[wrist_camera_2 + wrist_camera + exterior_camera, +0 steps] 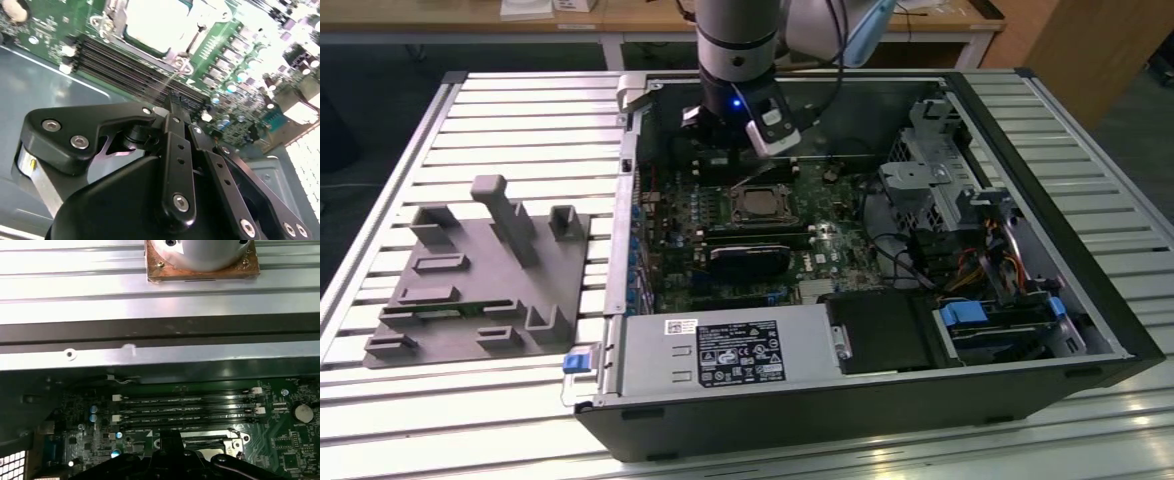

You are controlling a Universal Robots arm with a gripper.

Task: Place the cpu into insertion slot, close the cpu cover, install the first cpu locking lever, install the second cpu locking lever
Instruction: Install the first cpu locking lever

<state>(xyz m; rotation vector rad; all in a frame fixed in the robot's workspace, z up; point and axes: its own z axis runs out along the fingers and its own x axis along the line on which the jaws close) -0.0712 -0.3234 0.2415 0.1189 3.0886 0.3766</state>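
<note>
The end effector (172, 102) hangs closed over the motherboard (834, 250), its tips together with nothing seen between them, above the memory slots (185, 407) and near the insertion slot (736, 210). The cpu (150, 22) lies in that slot, pale top up, with the cpu cover (112, 20) framing it. A white label (734, 352) sits on the power supply (720, 385); its print cannot be made out. The case (881, 425) rests on a slatted worktop (520, 110).

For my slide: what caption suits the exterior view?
Inside an open computer case, the end effector hangs close to the insertion slot; a grey fixture tray lies beside the case.
</note>
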